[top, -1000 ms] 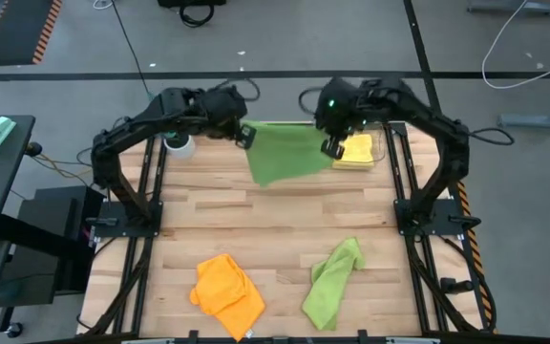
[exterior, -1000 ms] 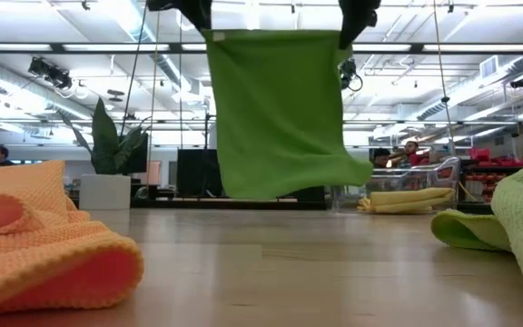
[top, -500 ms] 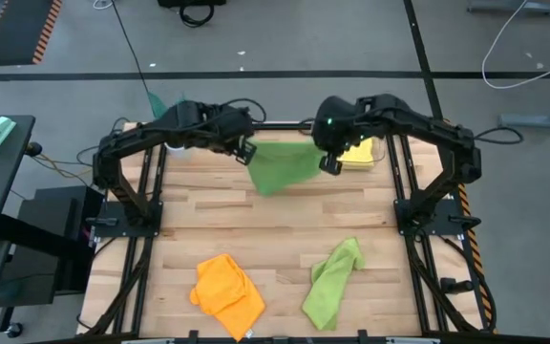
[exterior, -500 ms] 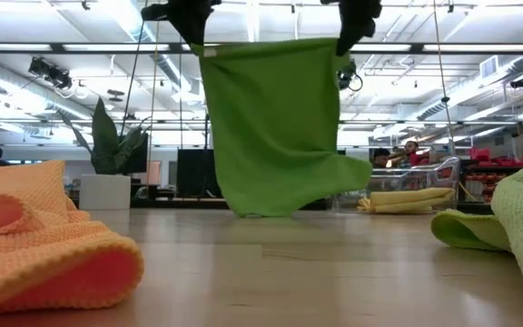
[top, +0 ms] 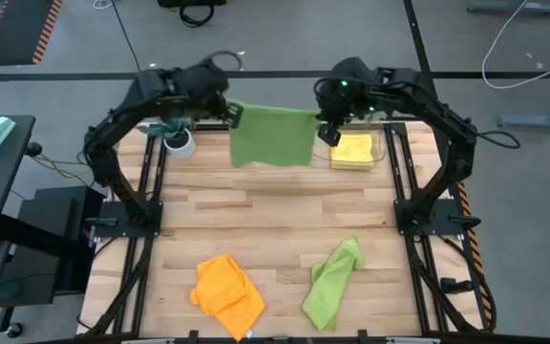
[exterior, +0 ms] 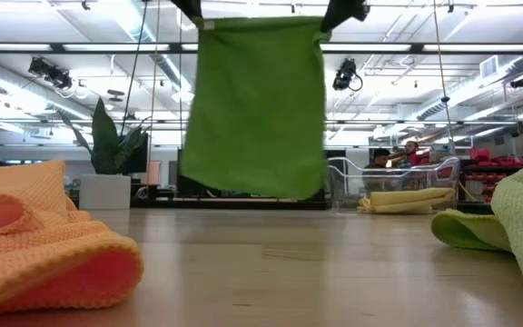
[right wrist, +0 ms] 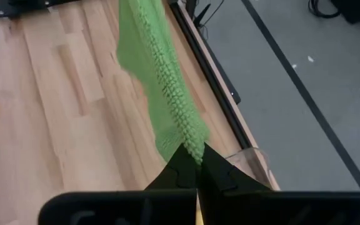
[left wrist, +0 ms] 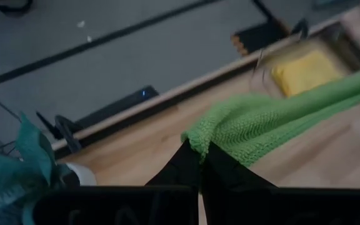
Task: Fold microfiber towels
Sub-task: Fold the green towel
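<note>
A lime green microfiber towel (top: 271, 137) hangs spread between my two grippers over the far part of the table (top: 275, 225). In the low view the green towel (exterior: 254, 104) hangs flat, its lower edge clear of the tabletop. My left gripper (top: 235, 114) is shut on its upper left corner and my right gripper (top: 325, 130) on its upper right corner. A folded yellow towel (top: 353, 151) lies flat at the far right. An orange towel (top: 227, 291) and a second green towel (top: 332, 277) lie crumpled near the front edge. My left gripper pinches the towel's upper left corner (left wrist: 196, 139) between its two fingers, slanting down from the table's left far side. The cloth runs taut toward the other gripper and hangs below, clear of the table. My right gripper pinches the upper right corner (right wrist: 191, 145) between its two fingers, slanting down from the right far side. The towel hangs from it, its top edge stretched toward the left gripper.
A teal leafy plant in a white pot (top: 178, 143) stands at the far left, close behind my left gripper. A clear bin (exterior: 384, 182) shows behind the yellow towel (exterior: 405, 200). Bare wood lies across the table's middle. People show in the room beyond.
Both grippers, still shut on the corners, dipped half a second ago, when the towel's lower edge touched the table. They have since risen and drawn back toward the far edge. The towel now hangs clear and flat, its swung-out lower right corner settled.
</note>
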{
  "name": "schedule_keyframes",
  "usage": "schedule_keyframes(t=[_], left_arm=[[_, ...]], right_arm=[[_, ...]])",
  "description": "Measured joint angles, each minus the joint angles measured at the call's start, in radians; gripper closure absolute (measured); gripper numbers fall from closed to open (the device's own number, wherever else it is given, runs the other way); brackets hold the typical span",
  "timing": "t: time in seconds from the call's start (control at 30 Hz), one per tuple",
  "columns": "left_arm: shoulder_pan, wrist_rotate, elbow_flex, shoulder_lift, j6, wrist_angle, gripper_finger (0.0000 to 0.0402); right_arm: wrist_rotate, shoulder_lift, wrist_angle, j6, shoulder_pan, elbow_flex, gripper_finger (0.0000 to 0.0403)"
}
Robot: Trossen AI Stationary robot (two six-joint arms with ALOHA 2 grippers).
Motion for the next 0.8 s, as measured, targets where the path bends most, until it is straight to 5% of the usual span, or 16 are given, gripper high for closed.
schedule_keyframes(t=[0.3, 0.8], left_arm=[[0.093, 0.038, 0.073, 0.0, 0.038, -0.047, 0.0395], [0.145, 0.1, -0.1, 0.001, 0.053, -0.033, 0.0395]], right_arm=[[-0.045, 0.096, 0.034, -0.053, -0.06, 0.003, 0.0403], [-0.003, 0.103, 0.037, -0.061, -0.053, 0.003, 0.0403]])
